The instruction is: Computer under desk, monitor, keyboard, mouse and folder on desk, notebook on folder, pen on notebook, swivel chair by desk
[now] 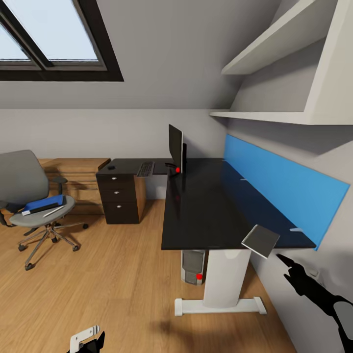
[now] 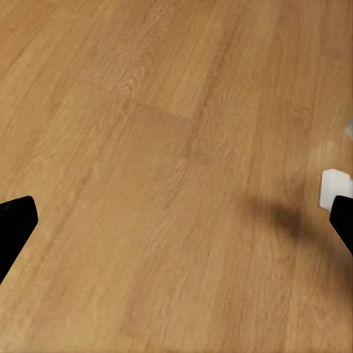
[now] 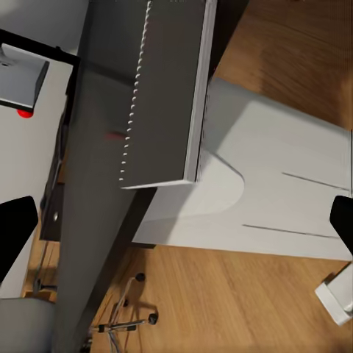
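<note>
We stand near the desk (image 1: 211,206), both grippers spread wide and empty; the folder (image 1: 45,203), with the pen (image 1: 54,211) beside it, lies on the swivel chair (image 1: 29,196) well to our left; we judge fetching it comes next.

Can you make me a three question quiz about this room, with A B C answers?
1. Where is the folder?
A. on the swivel chair
B. on the desk
C. on the floor

2. What colour is the long wall panel behind the desk?
A. green
B. blue
C. red

3. How is the left tool standing?
A. shut on the pen
B. shut on the mouse
C. open, holding nothing

Answers: 1 A, the blue folder lies on the grey seat. 2 B, the panel is bright blue. 3 C, its two tips are wide apart over bare floor.
</note>
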Robot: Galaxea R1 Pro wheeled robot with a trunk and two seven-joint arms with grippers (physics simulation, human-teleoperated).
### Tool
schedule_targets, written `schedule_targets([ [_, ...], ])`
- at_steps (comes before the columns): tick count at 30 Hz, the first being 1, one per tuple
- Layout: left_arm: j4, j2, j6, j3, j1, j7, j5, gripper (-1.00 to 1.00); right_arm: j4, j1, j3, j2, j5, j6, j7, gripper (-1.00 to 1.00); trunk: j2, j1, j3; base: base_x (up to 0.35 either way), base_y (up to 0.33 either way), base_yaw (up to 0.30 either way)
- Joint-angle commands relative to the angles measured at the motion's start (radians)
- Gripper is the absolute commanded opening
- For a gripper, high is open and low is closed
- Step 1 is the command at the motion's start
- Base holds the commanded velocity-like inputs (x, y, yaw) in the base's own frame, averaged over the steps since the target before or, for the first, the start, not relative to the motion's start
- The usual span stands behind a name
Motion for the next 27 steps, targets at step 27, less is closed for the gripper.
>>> schedule_targets([
  [27, 0.001, -0.001, -0.004, -0.005, -0.001, -0.001, 0.012, 1.00, 0.000, -0.001, -0.037, 0.002, -0.001, 0.050, 0.003, 1.00, -0.092, 0.050, -0.042, 0.000, 0.000, 0.000],
])
